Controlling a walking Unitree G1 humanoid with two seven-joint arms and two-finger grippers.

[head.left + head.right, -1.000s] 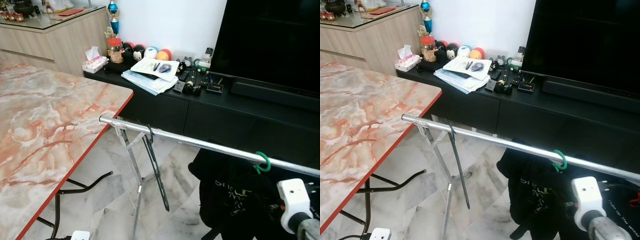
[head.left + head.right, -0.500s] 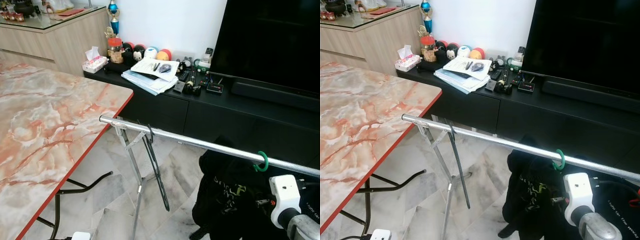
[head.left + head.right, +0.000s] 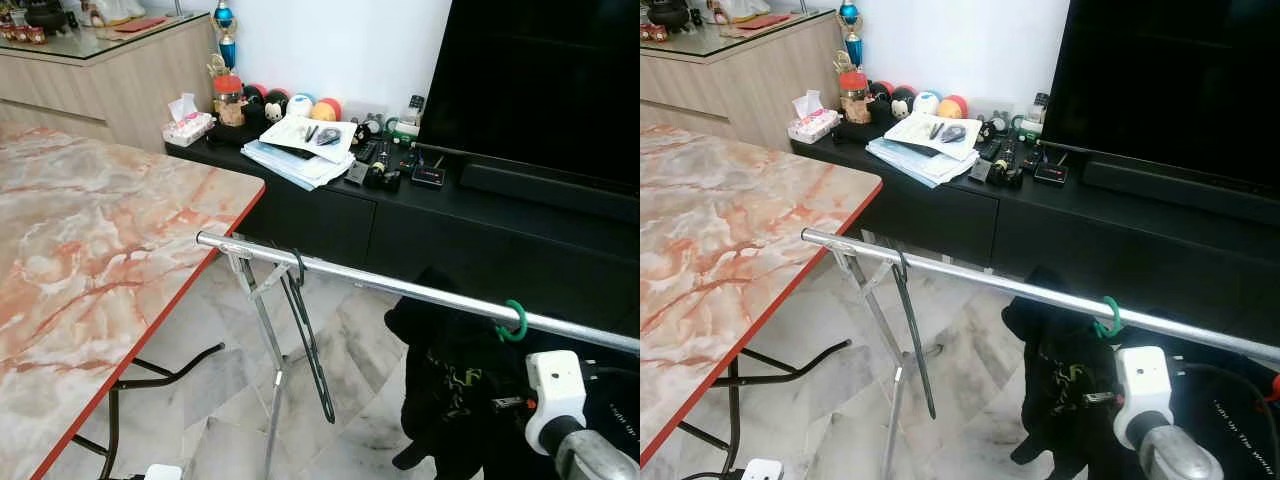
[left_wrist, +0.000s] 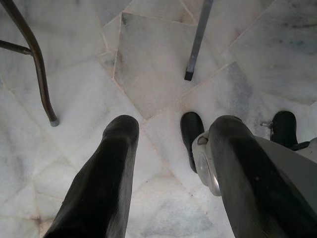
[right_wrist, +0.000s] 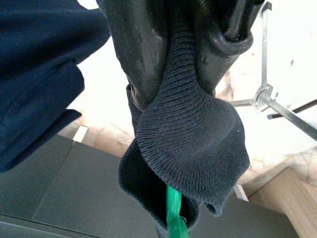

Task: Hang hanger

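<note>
- Left eye view: our green hanger [image 3: 513,322] hooks the steel rail [image 3: 400,291] at 4 o'clock, a black garment [image 3: 455,380] draped below.
- Left wrist view: our left gripper [image 4: 173,163] hangs over marble floor [image 4: 148,74], fingers apart.
- Right wrist view: our right gripper [image 5: 185,59] pinches the garment's ribbed collar [image 5: 190,144].

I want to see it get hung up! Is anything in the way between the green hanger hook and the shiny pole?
No. The green hook already curls over the silver pole, with the black garment hanging below. The right gripper pinches the garment's collar.
</note>
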